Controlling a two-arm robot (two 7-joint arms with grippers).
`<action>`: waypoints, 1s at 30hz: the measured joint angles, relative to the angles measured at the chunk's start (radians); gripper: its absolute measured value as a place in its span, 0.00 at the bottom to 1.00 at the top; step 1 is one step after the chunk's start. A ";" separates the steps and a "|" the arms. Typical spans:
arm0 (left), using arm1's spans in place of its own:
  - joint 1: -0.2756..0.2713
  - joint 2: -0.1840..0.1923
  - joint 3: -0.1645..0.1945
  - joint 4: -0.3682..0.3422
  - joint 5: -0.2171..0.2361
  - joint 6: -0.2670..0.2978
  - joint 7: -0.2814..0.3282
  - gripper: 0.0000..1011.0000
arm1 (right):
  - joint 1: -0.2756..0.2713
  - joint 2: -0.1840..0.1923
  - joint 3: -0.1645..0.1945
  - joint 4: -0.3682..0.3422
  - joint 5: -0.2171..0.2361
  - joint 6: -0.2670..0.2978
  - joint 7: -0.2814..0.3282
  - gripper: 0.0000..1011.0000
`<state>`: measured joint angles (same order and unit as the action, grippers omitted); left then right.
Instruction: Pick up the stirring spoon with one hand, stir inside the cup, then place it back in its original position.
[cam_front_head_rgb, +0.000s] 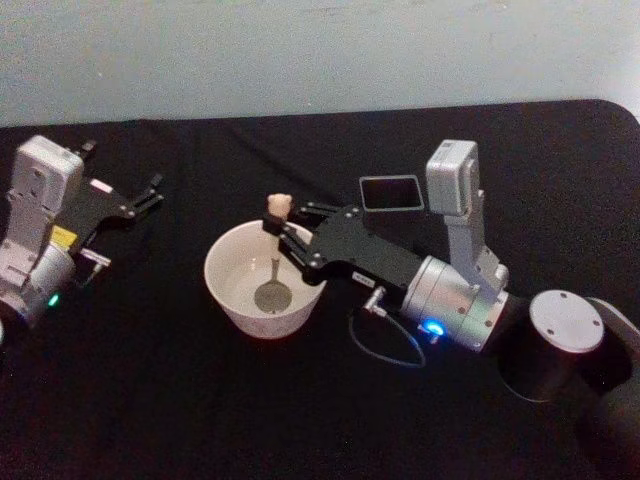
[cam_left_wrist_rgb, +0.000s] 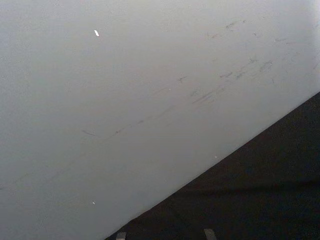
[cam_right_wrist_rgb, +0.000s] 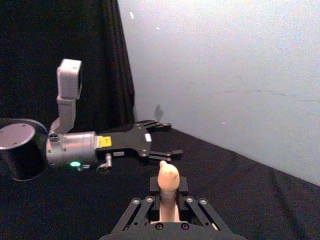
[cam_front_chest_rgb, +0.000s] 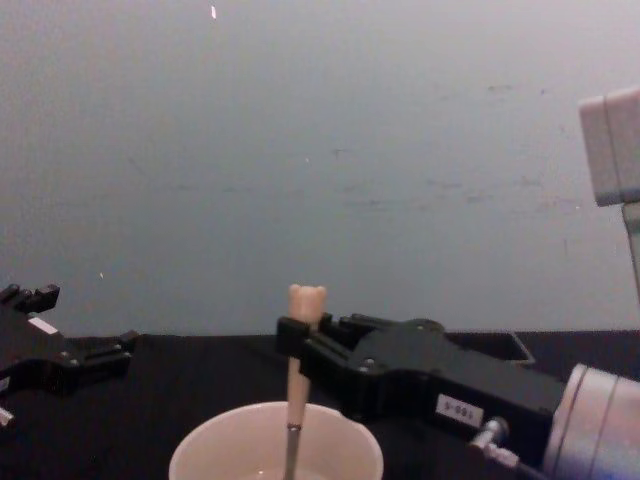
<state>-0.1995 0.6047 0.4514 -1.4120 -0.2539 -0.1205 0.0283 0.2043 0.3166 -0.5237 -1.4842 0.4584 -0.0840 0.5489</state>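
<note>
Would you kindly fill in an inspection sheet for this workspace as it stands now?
Surface: table under a black cloth.
Job's things: stirring spoon near upright, bear head up, lower end inside the cup; dark square holder stands farther back, to the cup's right, apart from it.
Clutter: nothing seen.
Grippers: right gripper shut on the stirring spoon's handle above the cup; left gripper open, parked at the table's left, touching nothing.
Cables: thin cable looping on the cloth by the right wrist.
Surroundings: plain pale wall behind the table.
</note>
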 joint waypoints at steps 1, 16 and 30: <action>0.000 0.000 0.000 0.000 0.000 0.000 0.000 0.99 | 0.000 -0.001 -0.002 -0.001 0.000 0.000 0.000 0.19; 0.000 0.000 0.000 0.000 0.000 0.000 0.000 0.99 | 0.041 -0.050 -0.039 0.047 -0.017 0.000 -0.019 0.19; 0.000 0.000 0.000 0.000 0.000 0.000 0.000 0.99 | 0.087 -0.088 -0.020 0.120 -0.037 -0.021 -0.045 0.19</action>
<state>-0.1995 0.6047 0.4514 -1.4120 -0.2539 -0.1205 0.0283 0.2917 0.2287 -0.5441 -1.3643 0.4213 -0.1048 0.5044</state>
